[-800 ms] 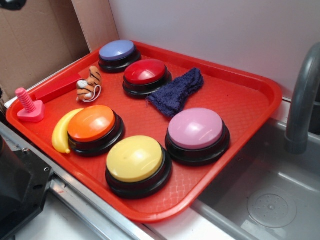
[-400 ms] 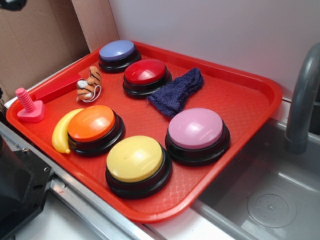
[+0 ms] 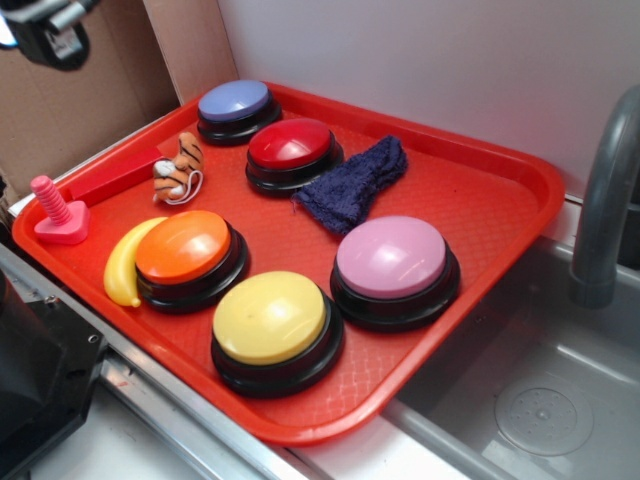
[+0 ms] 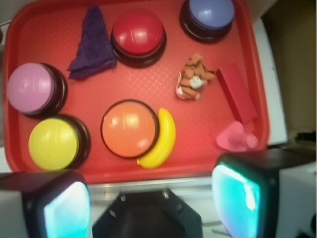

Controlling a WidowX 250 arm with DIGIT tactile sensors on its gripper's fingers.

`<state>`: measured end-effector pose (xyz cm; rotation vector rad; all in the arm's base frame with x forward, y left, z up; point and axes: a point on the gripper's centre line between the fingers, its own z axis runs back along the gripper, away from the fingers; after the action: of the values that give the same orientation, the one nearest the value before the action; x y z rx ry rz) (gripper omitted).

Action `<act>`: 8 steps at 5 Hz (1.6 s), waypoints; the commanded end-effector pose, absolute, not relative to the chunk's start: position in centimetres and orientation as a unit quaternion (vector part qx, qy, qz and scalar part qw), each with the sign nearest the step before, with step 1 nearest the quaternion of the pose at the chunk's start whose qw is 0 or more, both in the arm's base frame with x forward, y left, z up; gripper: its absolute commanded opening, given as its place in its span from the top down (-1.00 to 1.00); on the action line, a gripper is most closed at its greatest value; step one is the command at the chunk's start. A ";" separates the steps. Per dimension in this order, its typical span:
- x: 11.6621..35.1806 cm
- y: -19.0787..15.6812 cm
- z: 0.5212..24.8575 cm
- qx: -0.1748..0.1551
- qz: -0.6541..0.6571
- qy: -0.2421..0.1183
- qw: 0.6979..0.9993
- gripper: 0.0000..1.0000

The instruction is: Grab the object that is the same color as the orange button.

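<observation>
The small orange plush tiger toy with black stripes (image 3: 178,166) (image 4: 194,77) is lying on the red plastic tray (image 3: 480,205) (image 4: 49,34), near its back left corner, beside a red rectangular block (image 3: 115,179) (image 4: 237,91). I am holding my end effector (image 4: 151,201) open, its two pads spread wide apart and gripping nothing, high above the tray's front edge. The large round button with a glossy orange dome (image 3: 185,248) (image 4: 129,128) is sitting in front of the tiger, touching a yellow plastic banana (image 3: 125,262) (image 4: 161,141).
</observation>
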<state>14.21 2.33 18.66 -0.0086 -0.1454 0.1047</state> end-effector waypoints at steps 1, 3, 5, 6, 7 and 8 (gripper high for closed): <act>17.9 5.9 14.1 0.032 0.119 -0.128 0.984 -1.00; 20.5 8.2 8.7 0.063 0.178 -0.147 0.971 -1.00; 21.2 9.9 5.5 0.073 0.212 -0.136 0.965 -1.00; 21.5 10.8 4.0 0.078 0.226 -0.123 0.963 -1.00; 21.8 10.9 3.0 0.066 0.225 -0.128 0.964 -1.00; 22.1 10.9 2.7 0.055 0.225 -0.142 0.962 -0.84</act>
<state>21.87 9.85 1.90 0.0988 -0.2583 0.4508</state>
